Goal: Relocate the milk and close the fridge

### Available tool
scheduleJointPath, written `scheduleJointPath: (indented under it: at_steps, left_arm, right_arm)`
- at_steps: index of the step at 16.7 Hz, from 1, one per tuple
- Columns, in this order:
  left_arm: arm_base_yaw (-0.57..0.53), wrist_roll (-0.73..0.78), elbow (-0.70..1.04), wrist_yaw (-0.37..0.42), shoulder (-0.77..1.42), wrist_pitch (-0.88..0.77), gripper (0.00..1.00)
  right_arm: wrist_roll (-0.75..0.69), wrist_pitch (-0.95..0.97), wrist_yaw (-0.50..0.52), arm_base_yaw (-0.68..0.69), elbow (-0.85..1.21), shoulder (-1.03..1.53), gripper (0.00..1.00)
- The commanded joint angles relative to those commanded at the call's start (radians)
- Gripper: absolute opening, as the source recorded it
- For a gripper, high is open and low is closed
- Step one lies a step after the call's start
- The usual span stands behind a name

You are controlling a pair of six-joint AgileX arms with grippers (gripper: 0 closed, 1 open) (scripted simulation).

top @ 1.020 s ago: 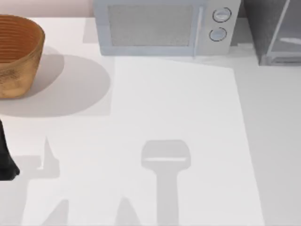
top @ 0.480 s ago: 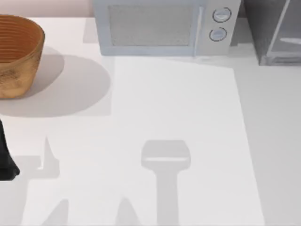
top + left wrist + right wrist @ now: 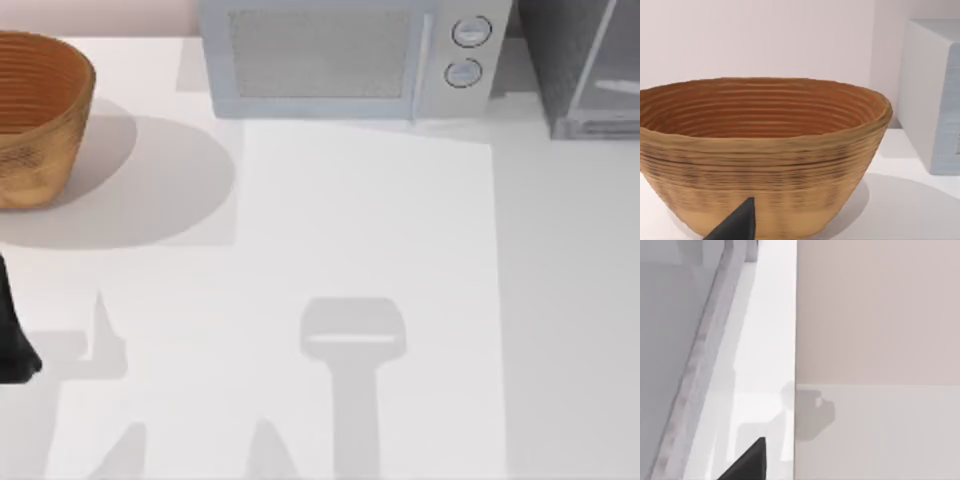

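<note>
A woven basket (image 3: 35,115) stands at the table's far left, and the left wrist view looks into it (image 3: 760,155): the ribbed brown inside that can be seen holds nothing, though the near wall hides the bottom. Beside it in the top view, along the back edge, sits a light grey microwave (image 3: 340,60) with two round knobs at its right side; its door is closed, and its side face appears at the edge of the left wrist view (image 3: 932,95).

The fridge (image 3: 585,65) occupies the far right corner of the table (image 3: 360,210), cut off by the picture's edge. Its pale-framed translucent door (image 3: 605,60) angles across the front, and nothing can be made out behind it. In the right wrist view a grey panel with a pale speckled frame (image 3: 695,365) runs close by, with white table surface next to it.

The left arm (image 3: 12,335) shows as a dark shape at the left edge of the top view. One dark fingertip of the left gripper (image 3: 735,225) points toward the basket, and one dark fingertip of the right gripper (image 3: 747,462) points along the fridge frame; whether either gripper is released or clenched cannot be told. The milk's place cannot be told from these views.
</note>
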Motion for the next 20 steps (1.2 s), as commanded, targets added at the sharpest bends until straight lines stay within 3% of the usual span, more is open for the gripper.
scheduleJointPath:
  at_steps: [5, 13, 20]
  left_arm:
    - [0.000, 0.000, 0.000, 0.000, 0.000, 0.000, 1.00]
    - [0.000, 0.000, 0.000, 0.000, 0.000, 0.000, 1.00]
    - [0.000, 0.000, 0.000, 0.000, 0.000, 0.000, 1.00]
  right_arm:
    - [0.218, 0.199, 0.069, 0.165, -0.016, 0.019, 1.00]
    - [0.243, 0.223, 0.090, 0.184, -0.024, 0.013, 1.00]
    - [0.430, 0.322, 0.320, 0.487, -0.120, -0.043, 1.00]
